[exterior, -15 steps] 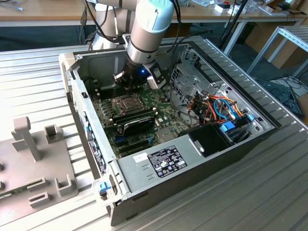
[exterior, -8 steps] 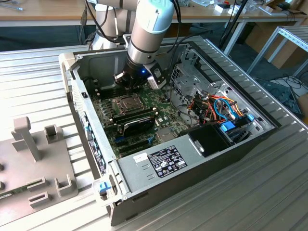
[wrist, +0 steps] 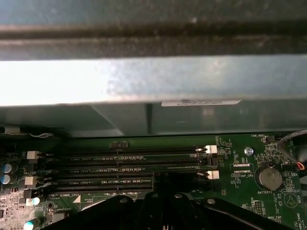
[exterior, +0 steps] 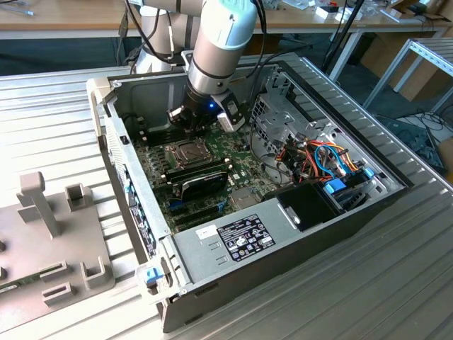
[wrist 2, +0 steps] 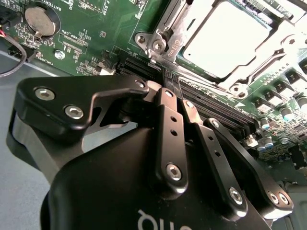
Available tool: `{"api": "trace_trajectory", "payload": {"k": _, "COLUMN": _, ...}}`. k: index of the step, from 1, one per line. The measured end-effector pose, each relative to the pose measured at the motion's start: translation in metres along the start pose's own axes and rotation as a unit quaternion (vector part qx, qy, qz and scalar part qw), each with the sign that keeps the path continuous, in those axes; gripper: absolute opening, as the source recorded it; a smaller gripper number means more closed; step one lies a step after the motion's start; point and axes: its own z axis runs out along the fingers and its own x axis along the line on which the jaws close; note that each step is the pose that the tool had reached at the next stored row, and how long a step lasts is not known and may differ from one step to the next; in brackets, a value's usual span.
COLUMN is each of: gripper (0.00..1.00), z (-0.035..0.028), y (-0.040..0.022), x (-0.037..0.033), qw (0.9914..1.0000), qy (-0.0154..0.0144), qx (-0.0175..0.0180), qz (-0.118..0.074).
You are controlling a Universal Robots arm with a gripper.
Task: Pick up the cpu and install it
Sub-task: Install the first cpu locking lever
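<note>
My gripper (exterior: 188, 122) hangs clenched at the exterior view's upper centre. The cpu (exterior: 185, 150) lies just below it in frame.

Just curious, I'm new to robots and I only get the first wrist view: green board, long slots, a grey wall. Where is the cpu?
Observer: In the second wrist view the cpu lies inside the metal socket frame on the board.
Operator: Is the claw holding it?
Observer: No. In the exterior view the claw hangs beside that frame, apart from the cpu.
</note>
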Motion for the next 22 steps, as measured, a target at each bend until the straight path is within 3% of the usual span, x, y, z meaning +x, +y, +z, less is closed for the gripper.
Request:
{"api": "trace_trajectory", "payload": {"k": 3, "gripper": 0.11, "z": -0.0026, "y": 0.0007, "x": 0.0000, "qw": 1.00000, "qy": -0.0001, "qx": -0.0003, "qz": 0.000}}
{"api": "trace_trajectory", "payload": {"k": 13, "gripper": 0.11, "z": -0.0037, "y": -0.0038, "x": -0.0002, "qw": 1.00000, "qy": -0.0001, "qx": -0.0003, "qz": 0.000}}
{"api": "trace_trajectory", "payload": {"k": 22, "gripper": 0.11, "z": -0.0029, "y": -0.0042, "x": -0.0002, "qw": 1.00000, "qy": 0.0000, "qx": -0.0002, "qz": 0.000}}
